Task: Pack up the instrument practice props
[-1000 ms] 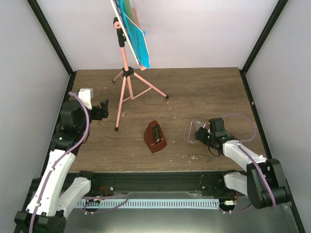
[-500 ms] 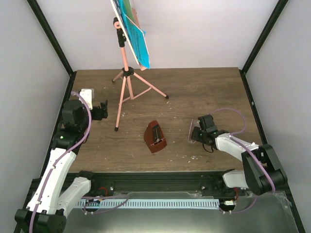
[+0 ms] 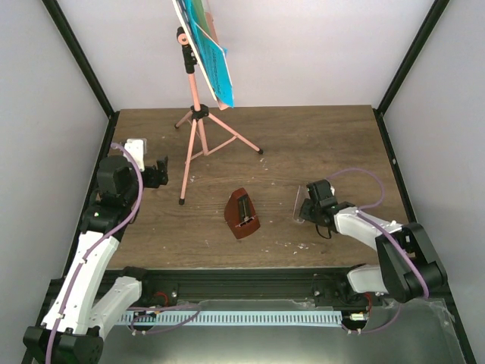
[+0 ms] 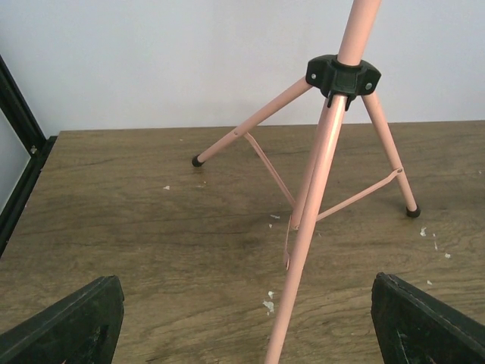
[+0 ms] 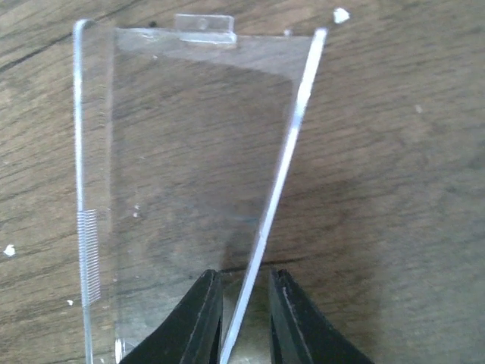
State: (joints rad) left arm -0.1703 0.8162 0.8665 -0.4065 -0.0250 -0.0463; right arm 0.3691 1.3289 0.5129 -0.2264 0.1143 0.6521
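Note:
The pink tripod music stand (image 3: 195, 114) stands at the back left with blue sheet-music pages (image 3: 212, 61) on its desk. The reddish-brown metronome (image 3: 242, 214) sits at the table's middle, with no cover on it. Its clear plastic cover (image 3: 301, 203) lies to the right on the table. My right gripper (image 3: 309, 206) is at the cover. In the right wrist view its jaws (image 5: 242, 277) are narrowly open and straddle one wall of the cover (image 5: 189, 152). My left gripper (image 3: 161, 171) is wide open and empty, facing the stand's legs (image 4: 318, 174), with the front leg showing between its fingers (image 4: 244, 303) only in the wrist view.
Small white flecks (image 4: 269, 303) lie scattered on the wooden table. Black frame posts (image 3: 394, 76) and white walls close in the back and sides. A black rail (image 3: 242, 284) runs along the near edge.
My right gripper has moved left up to the clear cover, and its jaws now sit around one wall. The left arm has shifted only slightly. The cover and metronome have stayed put.

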